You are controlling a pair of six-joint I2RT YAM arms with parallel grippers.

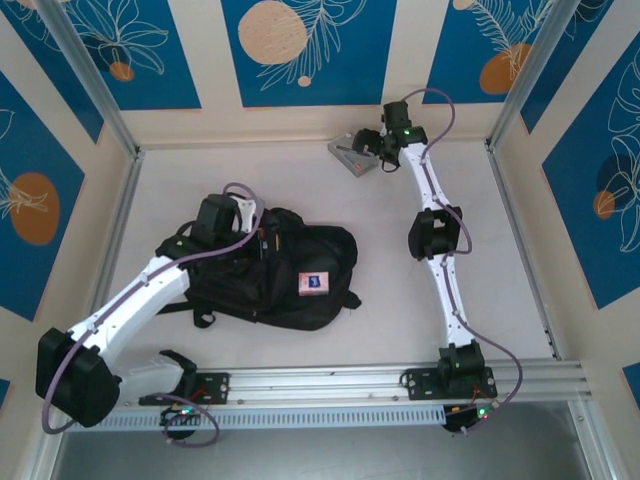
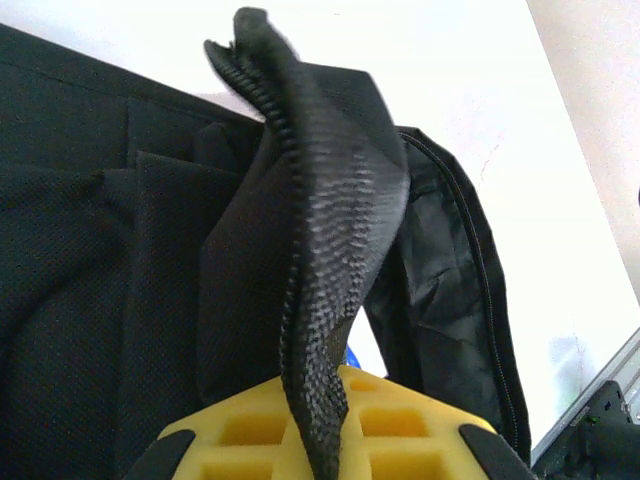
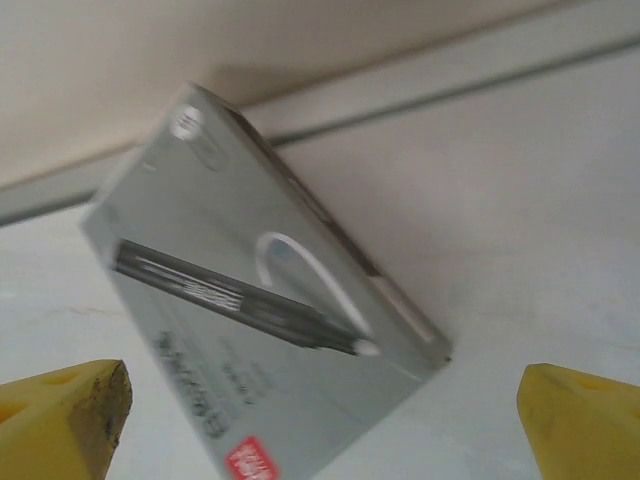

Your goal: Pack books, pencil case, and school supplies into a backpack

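Left gripper point(image 2: 320, 445): I am pinching a zip-edged fold of the backpack point(image 1: 300, 265) between the yellow fingers, holding it upright.
Right gripper point(image 3: 320, 410): I am hovering with jaws spread wide, one finger on either side of the pencil case point(image 3: 250, 310), apart from it.
Pencil case: it is lying near the middle of the bench's point(image 1: 500, 260) far edge.
Backpack: it is lying left of the bench's centre.
Eraser block point(image 1: 313, 283): it is resting on the backpack.

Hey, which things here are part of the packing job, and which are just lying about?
Job:
backpack, its flap pinched by the left end effector
grey pencil case ahead of the open right end effector
small pink-white-blue block on the backpack

Just there:
metal rail at the near edge
blue patterned wall panels
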